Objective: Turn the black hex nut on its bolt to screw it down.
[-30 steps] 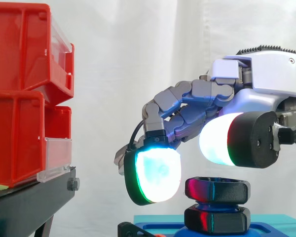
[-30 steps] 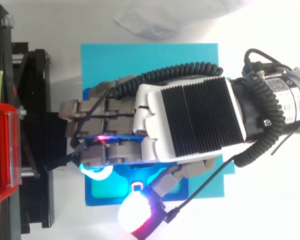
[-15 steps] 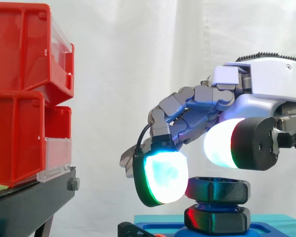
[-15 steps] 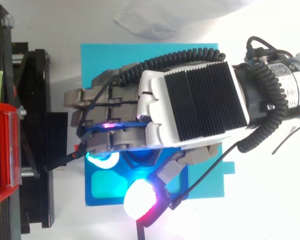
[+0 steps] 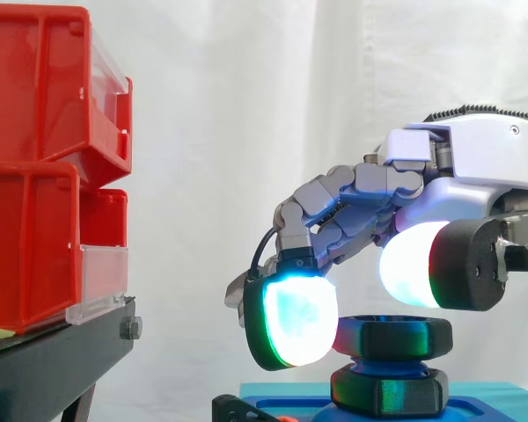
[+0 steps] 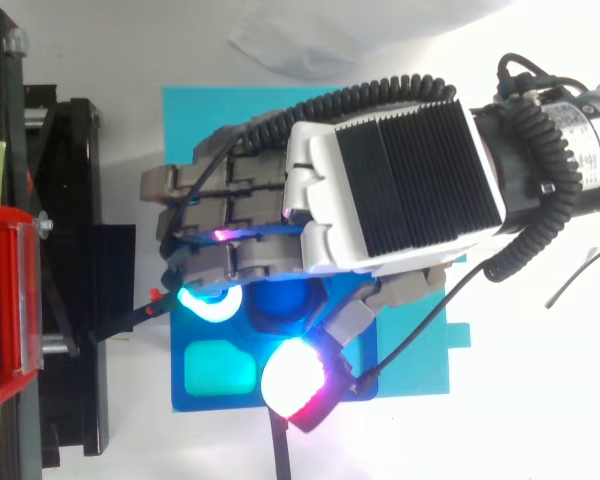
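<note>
Black hex nut (image 5: pixel 392 338) on its bolt (image 5: pixel 389 360), under the robot hand (image 5: pixel 475 167).

In the side view the nut sits high on the blue bolt, apart from a second black hex piece (image 5: pixel 389 391) at its 6 o'clock, just above the blue plate (image 6: pixel 212 372). The robot hand comes in from 3 o'clock and arches over the nut; whether it grips the nut or only hovers close cannot be told. From above, the nut lies near the plate's middle, and the plate lies on a cyan sheet (image 6: pixel 300 110) on the white surface (image 6: pixel 540 400). Red bins (image 5: pixel 35 158) on a black stand (image 5: pixel 53 356) stand at the nut's 9 o'clock, well apart.
</note>
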